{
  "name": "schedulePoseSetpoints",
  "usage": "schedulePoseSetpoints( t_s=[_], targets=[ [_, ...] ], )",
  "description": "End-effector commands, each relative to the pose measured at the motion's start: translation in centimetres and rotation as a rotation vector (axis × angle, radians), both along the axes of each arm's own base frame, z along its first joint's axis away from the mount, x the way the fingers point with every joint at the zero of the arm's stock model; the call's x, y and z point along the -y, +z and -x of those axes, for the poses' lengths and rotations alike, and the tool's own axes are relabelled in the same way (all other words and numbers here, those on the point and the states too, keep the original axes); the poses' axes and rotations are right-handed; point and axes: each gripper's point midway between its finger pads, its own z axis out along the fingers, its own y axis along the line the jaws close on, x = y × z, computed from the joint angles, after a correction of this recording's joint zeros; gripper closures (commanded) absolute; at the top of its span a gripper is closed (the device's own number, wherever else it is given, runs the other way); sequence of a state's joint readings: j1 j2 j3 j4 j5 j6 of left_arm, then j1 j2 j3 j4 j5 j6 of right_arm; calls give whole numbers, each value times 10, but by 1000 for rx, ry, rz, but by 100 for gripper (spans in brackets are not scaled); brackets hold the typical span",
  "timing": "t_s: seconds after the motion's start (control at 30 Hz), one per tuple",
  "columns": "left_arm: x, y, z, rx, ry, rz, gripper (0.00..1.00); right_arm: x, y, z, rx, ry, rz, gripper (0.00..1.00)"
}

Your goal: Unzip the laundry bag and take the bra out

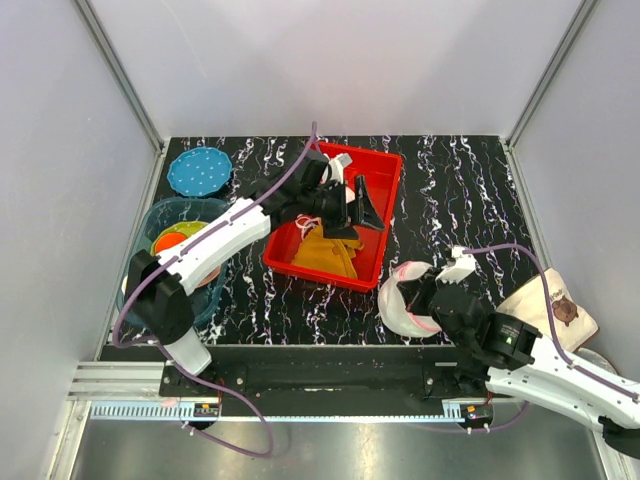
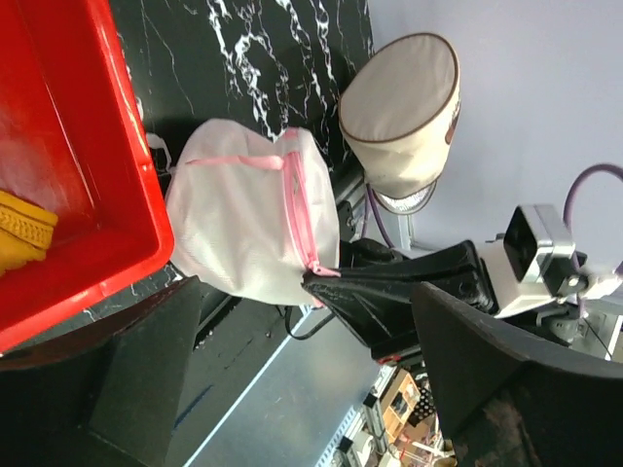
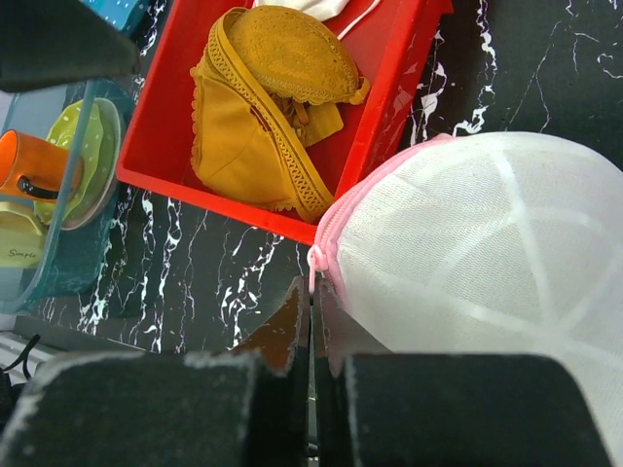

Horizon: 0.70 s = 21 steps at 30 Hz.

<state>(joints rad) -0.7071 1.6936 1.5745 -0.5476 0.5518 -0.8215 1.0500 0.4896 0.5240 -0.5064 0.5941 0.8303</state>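
The laundry bag (image 1: 400,303), a round white mesh pouch with pink zipper edging, is held up above the black marbled table just right of the red bin. My right gripper (image 1: 428,300) is shut on its pink zipper pull (image 3: 313,263), with both fingers pressed together at the bag's right edge. The bag (image 3: 487,253) bulges and its zipper line looks closed. The bra is hidden. My left gripper (image 1: 362,212) hangs open and empty over the red bin. In its own view (image 2: 304,336) the bag (image 2: 243,224) lies beyond its spread fingers.
The red bin (image 1: 385,215) holds a mustard-yellow cloth (image 3: 263,107) and a small white piece (image 3: 321,8). A teal basket (image 1: 140,245) with an orange cup and a green plate stands at the left. A blue dotted lid (image 1: 200,170) lies behind it. A beige pouch (image 1: 548,300) lies at the right edge.
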Motion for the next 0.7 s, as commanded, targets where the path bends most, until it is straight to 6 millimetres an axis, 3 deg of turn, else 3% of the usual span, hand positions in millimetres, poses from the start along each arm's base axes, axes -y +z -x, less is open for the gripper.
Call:
schedulePoseSetpoints(
  t_s=[0.0,0.2,0.37,0.67],
  targets=[
    [15,3,11,-27,-10,130,9,2,7,-4,18,-35,-41,100],
    [47,-19,36,-108,-125,126,10,-8,-3,7,-18,42,-53,100],
    [61,-41,43,-181,-152,113,16,-9,-11,14,-47,68,-78,100],
    [87,-56,57,-227,-207,100,23,-2,-1,14,-10,68,-59,100]
  ],
)
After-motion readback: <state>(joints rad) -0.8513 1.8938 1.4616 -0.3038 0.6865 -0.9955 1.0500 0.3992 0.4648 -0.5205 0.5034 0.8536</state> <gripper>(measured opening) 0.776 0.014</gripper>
